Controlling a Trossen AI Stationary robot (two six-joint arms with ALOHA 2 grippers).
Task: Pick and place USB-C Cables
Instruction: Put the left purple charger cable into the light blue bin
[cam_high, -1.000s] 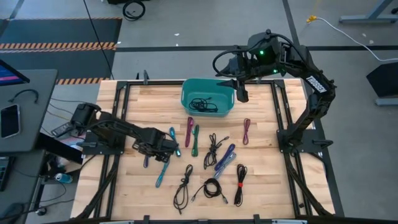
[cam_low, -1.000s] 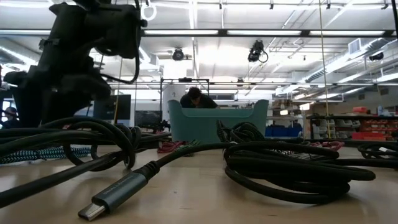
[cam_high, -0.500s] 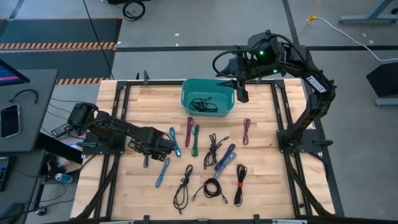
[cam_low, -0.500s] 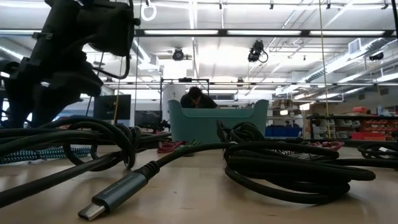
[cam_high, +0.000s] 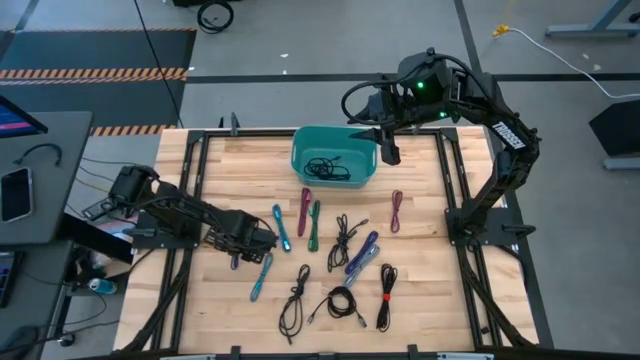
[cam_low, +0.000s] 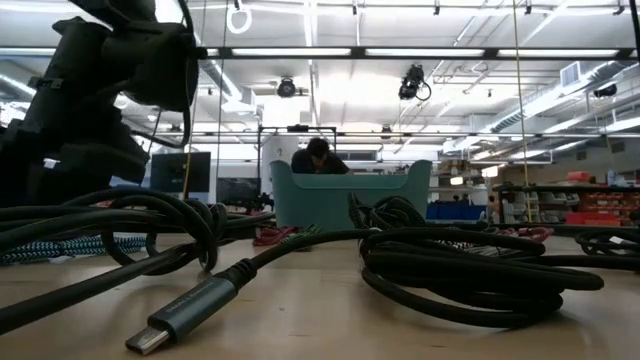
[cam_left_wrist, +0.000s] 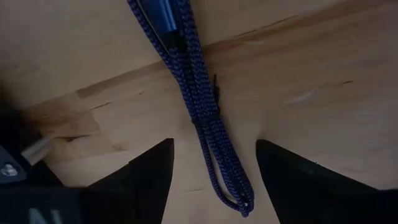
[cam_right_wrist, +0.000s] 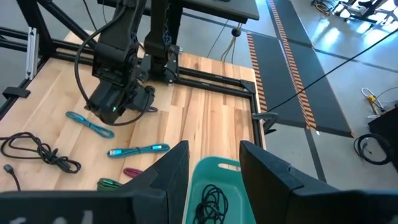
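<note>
**Hovering over a dark blue cable at the table's left side**

Reaching low across the left half of the wooden table (cam_high: 420, 300), the left gripper (cam_high: 258, 238) sat in the lower left of the high view with its fingers (cam_left_wrist: 146, 174) spread apart. In the left wrist view a dark blue braided cable (cam_left_wrist: 199, 106) ran down between the two fingers, its folded loop end lying on the wood in the gap, and neither finger touched it. In the high view the same dark blue cable (cam_high: 235, 260) showed only as a short end just below the gripper.

The right gripper (cam_high: 388, 150) hung at the upper centre of the high view, over the right rim of the teal bin (cam_high: 300, 150); its fingers (cam_right_wrist: 168, 171) stood parted, with nothing between them. A black cable (cam_high: 328, 168) lay coiled inside the bin, also seen at the bottom of the right wrist view (cam_right_wrist: 211, 202).

The other cables lay spread over the middle and lower part of the table: a light blue cable (cam_high: 281, 228) just right of the left gripper, a magenta cable (cam_high: 304, 211) and a green cable (cam_high: 314, 223) beside it, another light blue cable (cam_high: 262, 275) below, a purple cable (cam_high: 362, 253), a second magenta cable (cam_high: 396, 211) toward the right, and several black bundles (cam_high: 342, 303) along the lower centre.

In the low view thick black coils (cam_low: 470, 265) filled the foreground, with a USB-C plug (cam_low: 185, 312) at lower left and the bin (cam_low: 350, 195) at centre behind them.
</note>
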